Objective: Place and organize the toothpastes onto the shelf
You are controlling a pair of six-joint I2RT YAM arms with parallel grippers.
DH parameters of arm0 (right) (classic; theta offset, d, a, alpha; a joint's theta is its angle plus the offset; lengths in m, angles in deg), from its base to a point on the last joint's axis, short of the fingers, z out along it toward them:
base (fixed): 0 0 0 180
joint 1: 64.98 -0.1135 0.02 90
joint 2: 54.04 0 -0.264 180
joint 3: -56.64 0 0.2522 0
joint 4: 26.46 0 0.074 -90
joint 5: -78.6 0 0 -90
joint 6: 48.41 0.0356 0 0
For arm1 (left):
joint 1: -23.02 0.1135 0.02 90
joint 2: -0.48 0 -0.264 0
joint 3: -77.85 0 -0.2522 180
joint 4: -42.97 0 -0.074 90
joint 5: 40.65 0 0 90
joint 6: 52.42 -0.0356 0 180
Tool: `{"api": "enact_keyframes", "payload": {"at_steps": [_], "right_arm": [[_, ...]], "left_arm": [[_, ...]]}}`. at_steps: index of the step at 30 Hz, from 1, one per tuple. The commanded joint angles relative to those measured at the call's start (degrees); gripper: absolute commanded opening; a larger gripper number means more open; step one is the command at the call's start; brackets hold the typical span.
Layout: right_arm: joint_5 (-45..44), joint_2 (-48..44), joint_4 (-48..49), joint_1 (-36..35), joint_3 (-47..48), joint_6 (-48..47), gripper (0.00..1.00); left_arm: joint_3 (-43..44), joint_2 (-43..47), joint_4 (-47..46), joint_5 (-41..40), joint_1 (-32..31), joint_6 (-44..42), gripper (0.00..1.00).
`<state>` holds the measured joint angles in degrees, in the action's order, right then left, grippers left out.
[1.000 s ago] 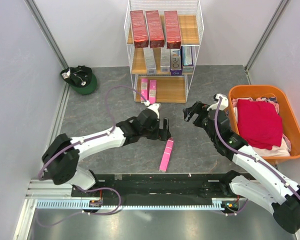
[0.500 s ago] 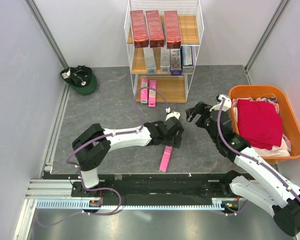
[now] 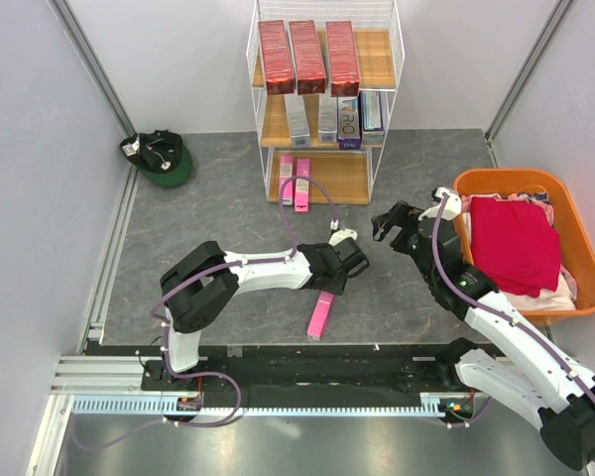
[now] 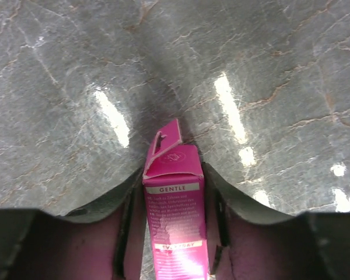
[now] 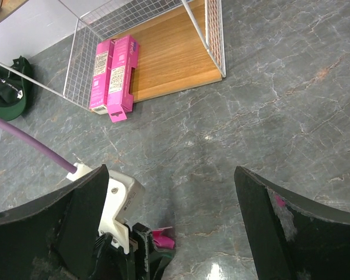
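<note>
The left claw (image 4: 172, 169) is straddling a bright pink cardboard toothpaste box (image 4: 175, 221) lying on the grey desk (image 3: 198, 218) in front of the white wire shelf (image 3: 342, 178). I cannot tell whether it is clamping yet. The label is showing "GENTLE". The right claw (image 3: 392, 223) is hanging spread apart. The pickup is under way, probably calling next for lifting the box beside the shelf's two pink boxes (image 5: 114, 73).

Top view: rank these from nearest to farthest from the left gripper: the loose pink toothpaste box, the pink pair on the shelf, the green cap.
From the left gripper:
1. loose pink box, between its fingers, on the floor.
2. pink pair, beyond the gripper, on the bottom board of the shelf.
3. green cap, far left, by the wall.
</note>
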<state>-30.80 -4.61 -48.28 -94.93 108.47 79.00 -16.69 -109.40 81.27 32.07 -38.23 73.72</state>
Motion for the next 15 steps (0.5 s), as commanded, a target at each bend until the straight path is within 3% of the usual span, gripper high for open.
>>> {"api": "enact_keyframes", "payload": {"at_steps": [1, 15], "right_arm": [[-0.20, -0.56, 0.41, 0.34, 2.28, -1.02, 0.96], [4.62, 1.55, 2.07, 0.42, 3.16, -0.85, 0.97]], "left_arm": [[1.25, 1.86, 1.22, -3.99, -0.27, 0.16, 0.42], [-7.53, 19.61, -5.63, -1.98, 3.67, 1.39, 0.34]]}}
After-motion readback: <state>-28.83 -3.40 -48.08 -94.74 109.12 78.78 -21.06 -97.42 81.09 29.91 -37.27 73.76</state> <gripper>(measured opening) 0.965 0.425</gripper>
